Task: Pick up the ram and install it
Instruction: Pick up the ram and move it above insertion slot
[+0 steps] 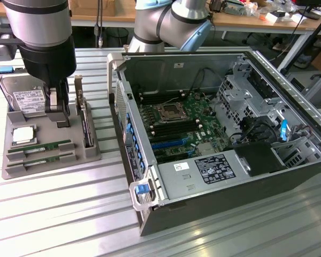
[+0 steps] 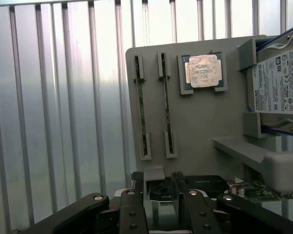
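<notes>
1. Claw (image 1: 59,110) hangs released over the back of the grey tray (image 1: 10,168), fingers (image 2: 136,195) apart with nothing between them, just beside the hard drive (image 1: 27,99).
2. One ram stick (image 1: 40,146) and a second ram stick (image 1: 43,157) lie side by side in the tray's front slots, near the processor chip (image 1: 23,135) and apart from the claw.
3. Bare ribbed worktop (image 1: 69,214) runs in front of the tray. An upright expansion card (image 1: 85,120) lines the tray edge facing the open computer case (image 1: 203,235).
4. The wrist view shows both sticks edge-on. The claw seems just above a grey block, contact unclear.
</notes>
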Robot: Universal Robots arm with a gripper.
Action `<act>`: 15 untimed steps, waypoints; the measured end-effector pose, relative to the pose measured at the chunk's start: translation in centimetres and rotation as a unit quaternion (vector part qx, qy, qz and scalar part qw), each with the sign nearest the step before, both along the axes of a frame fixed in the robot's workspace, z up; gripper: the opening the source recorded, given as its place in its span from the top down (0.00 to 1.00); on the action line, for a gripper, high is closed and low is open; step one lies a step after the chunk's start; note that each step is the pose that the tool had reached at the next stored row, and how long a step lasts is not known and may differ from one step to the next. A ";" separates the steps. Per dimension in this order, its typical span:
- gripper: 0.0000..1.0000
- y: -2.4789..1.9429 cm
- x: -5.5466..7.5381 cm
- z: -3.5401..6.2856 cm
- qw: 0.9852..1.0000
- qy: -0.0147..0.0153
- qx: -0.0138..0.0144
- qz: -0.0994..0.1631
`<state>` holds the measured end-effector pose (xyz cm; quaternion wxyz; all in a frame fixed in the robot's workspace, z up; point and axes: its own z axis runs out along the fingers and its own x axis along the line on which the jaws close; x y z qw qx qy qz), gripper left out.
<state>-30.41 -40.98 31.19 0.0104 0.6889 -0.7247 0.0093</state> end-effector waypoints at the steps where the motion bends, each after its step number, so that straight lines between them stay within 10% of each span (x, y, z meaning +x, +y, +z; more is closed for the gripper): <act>1: 0.64 0.00 0.0 -0.09 1.000 0.000 0.000 0.000; 15: 0.64 0.00 0.0 -1.03 1.000 0.000 0.000 0.000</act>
